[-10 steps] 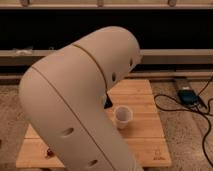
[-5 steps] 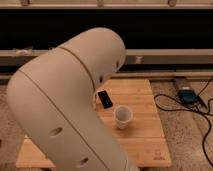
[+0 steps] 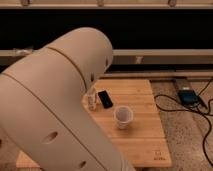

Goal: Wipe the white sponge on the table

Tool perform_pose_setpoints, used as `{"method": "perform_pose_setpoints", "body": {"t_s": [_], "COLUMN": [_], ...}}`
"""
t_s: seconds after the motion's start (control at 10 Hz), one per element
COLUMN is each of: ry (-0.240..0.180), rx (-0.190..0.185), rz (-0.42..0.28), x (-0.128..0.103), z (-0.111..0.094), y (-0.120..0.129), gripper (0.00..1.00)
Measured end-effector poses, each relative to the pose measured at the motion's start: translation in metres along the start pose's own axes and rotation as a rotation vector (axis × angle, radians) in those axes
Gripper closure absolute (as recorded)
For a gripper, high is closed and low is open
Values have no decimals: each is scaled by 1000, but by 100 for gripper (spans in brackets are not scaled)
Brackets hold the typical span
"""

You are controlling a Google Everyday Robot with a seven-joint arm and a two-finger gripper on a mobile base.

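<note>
The light wooden table (image 3: 142, 137) fills the lower middle of the camera view. My big off-white arm (image 3: 55, 105) covers its left half. The white sponge is hidden or out of view. My gripper is out of view somewhere past the arm, and it is shut. A translucent white plastic cup (image 3: 123, 116) stands upright near the table's middle.
A flat black rectangular object (image 3: 105, 98) lies behind the cup. A small pale item (image 3: 92, 99) stands beside the arm's edge. On the speckled floor to the right sits a blue device (image 3: 188, 95) with black cables. A dark wall runs behind the table.
My arm has swung left across the view. It has uncovered more of the tabletop, the black object and the small pale item. The cup has not moved.
</note>
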Motion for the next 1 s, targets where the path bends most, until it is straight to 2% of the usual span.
{"method": "perform_pose_setpoints", "body": {"t_s": [0.1, 0.4, 0.5, 0.6, 0.8, 0.9, 1.0], "ry": [5, 14, 15, 14, 2, -3, -8], "rx": [6, 38, 55, 66, 84, 90, 89], "rz": [2, 64, 108, 137, 203, 208, 208], "x": [4, 14, 16, 16, 1, -7, -14], "z": [0, -4, -6, -7, -11, -13, -15], "y": [-6, -51, -80, -97, -131, -142, -143], "gripper": [100, 100, 100, 100, 100, 100, 95]}}
